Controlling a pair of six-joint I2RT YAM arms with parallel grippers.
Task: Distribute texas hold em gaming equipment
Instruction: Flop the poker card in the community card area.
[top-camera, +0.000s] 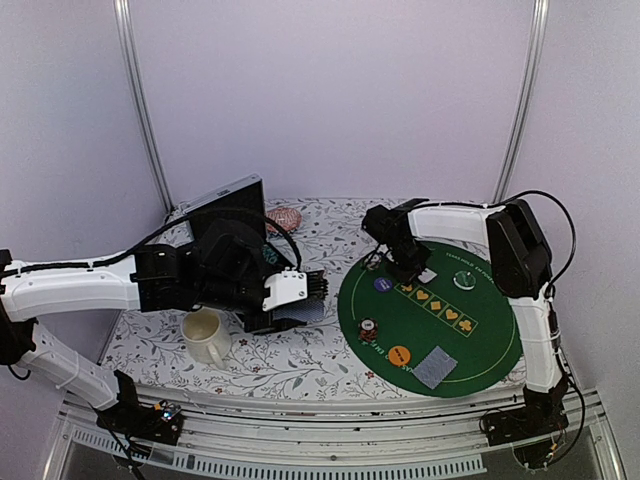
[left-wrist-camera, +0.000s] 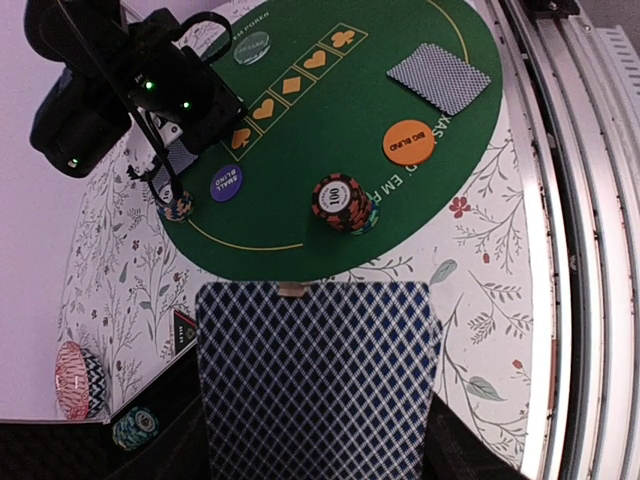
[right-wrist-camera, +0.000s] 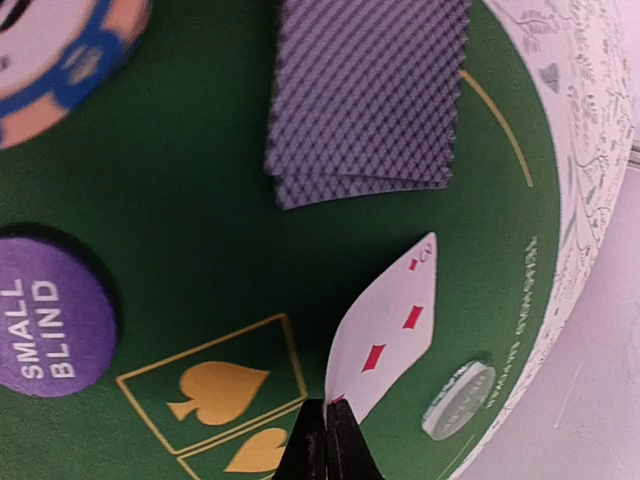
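Over the green mat (top-camera: 480, 340), the right gripper (right-wrist-camera: 325, 440) holds a single card (right-wrist-camera: 385, 325) face up, its fingers pinched tight on one corner with no gap between them. The card, white with red diamond pips, hangs tilted just beside the spade box (right-wrist-camera: 220, 385). Whether its far edge touches the felt cannot be told. Left of the mat, above the flowered cloth (top-camera: 300, 365), the left gripper (top-camera: 312, 290) appears closed on the deck (left-wrist-camera: 315, 385), a thick block with a blue diamond-lattice back. The wrist view shows the deck but little of the fingers around it.

The step in hand looks like dealing the board, with one card going to the row of suit boxes while the deck is held aside. The next move probably calls for lowering the card flat onto a box, square to its yellow outline, then opening the fingers without dragging it askew.

Much appears already laid out. Face-down cards (right-wrist-camera: 370, 100) lie by the mat's rim close to the right gripper, and near cards (left-wrist-camera: 440, 77) lie at the arms' side. A purple disc (left-wrist-camera: 227, 182) and an orange disc (left-wrist-camera: 408, 141) sit apart on the felt with a chip stack (left-wrist-camera: 340, 203) between them. A clear disc (right-wrist-camera: 458, 400) rests near the edge.
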